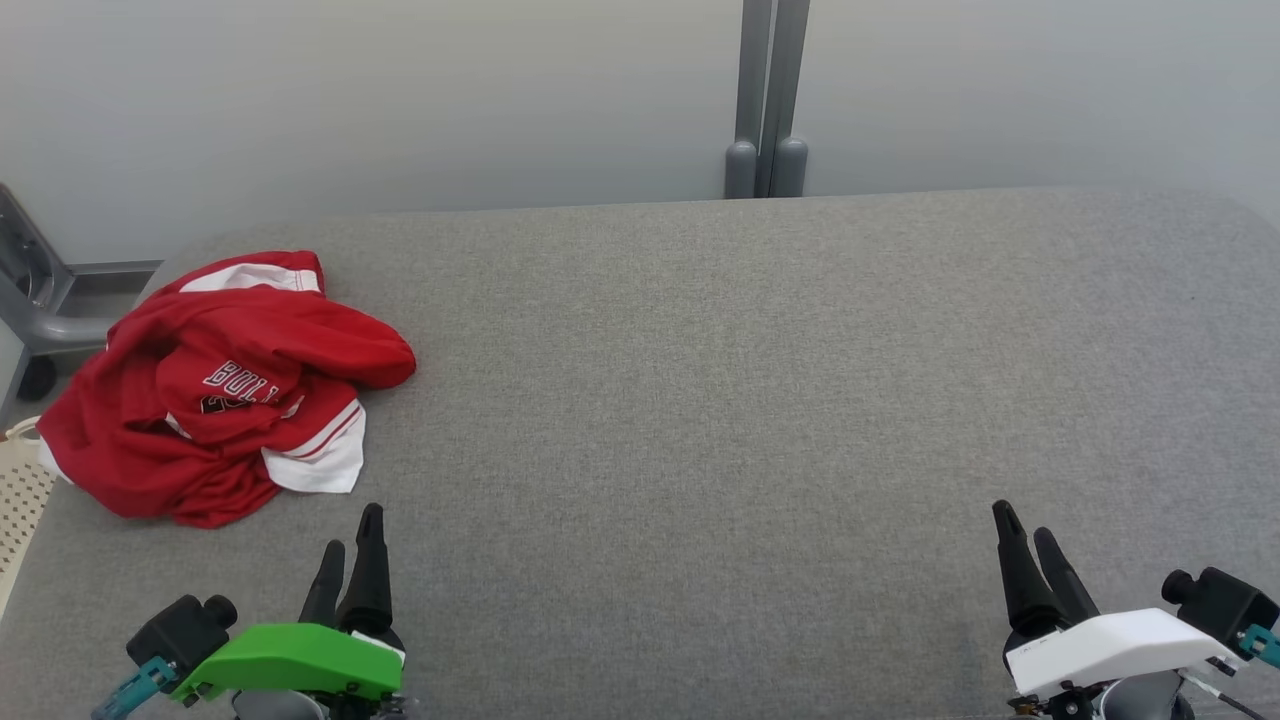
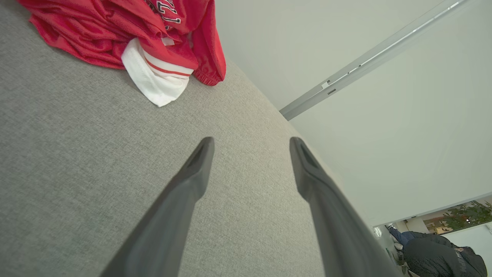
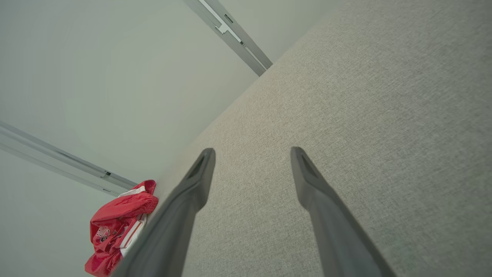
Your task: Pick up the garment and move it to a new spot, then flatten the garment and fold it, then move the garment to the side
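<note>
1. My left pincer (image 1: 353,527): fingers apart, empty, near the garment (image 1: 220,390) and pointing past it. Judged the better placed for the pickup.
2. My right pincer (image 1: 1021,518): fingers apart, empty, well apart from the garment, with bare counter (image 1: 700,400) between.
3. Garment: red with white trim, a crumpled heap on the counter, its left side at the edge. Untouched, so the pickup is not yet begun.
4. Grey post (image 1: 765,100): beyond the garment, against the wall.

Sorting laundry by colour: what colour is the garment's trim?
White trim with red stripes; left wrist view shows it best.
</note>
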Motion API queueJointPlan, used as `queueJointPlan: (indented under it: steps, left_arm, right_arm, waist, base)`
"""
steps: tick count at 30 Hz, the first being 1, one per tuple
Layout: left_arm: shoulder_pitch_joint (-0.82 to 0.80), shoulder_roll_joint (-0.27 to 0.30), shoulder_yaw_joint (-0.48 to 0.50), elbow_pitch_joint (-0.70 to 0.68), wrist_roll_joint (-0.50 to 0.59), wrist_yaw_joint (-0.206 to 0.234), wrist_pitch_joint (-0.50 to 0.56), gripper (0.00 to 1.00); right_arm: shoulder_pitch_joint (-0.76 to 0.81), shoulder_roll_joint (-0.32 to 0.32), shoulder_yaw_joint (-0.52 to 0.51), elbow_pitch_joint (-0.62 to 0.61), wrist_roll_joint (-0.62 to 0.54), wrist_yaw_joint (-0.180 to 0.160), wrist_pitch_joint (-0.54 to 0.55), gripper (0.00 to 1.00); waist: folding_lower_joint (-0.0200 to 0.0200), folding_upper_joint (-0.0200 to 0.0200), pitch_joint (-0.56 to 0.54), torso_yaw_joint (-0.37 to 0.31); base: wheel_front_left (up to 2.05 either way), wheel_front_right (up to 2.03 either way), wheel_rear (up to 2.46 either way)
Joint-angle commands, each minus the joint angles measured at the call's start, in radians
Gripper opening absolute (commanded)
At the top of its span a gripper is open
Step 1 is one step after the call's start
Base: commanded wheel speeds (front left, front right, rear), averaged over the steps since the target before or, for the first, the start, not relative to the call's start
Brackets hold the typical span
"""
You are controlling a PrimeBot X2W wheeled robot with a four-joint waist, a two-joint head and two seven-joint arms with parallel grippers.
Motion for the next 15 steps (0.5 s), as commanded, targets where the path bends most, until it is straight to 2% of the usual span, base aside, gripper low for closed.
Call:
queueJointPlan:
  steps: [1,15]
  left_arm:
    - [-0.001,0.014,-0.007,-0.006,0.049,0.01,-0.013,1.0]
    - [-0.02,0.049,-0.077,0.022,0.251,0.037,-0.053,1.0]
  right_arm:
    - [-0.022,-0.007,0.004,-0.017,-0.052,0.0,0.006,1.0]
    - [-0.024,-0.008,0.01,-0.047,-0.274,0.0,0.038,1.0]
  waist:
    - [0.0,0.0,-0.003,0.001]
    - [0.0,0.0,-0.014,0.001]
  base:
    - [0.0,0.0,0.0]
    - [0.0,0.0,0.0]
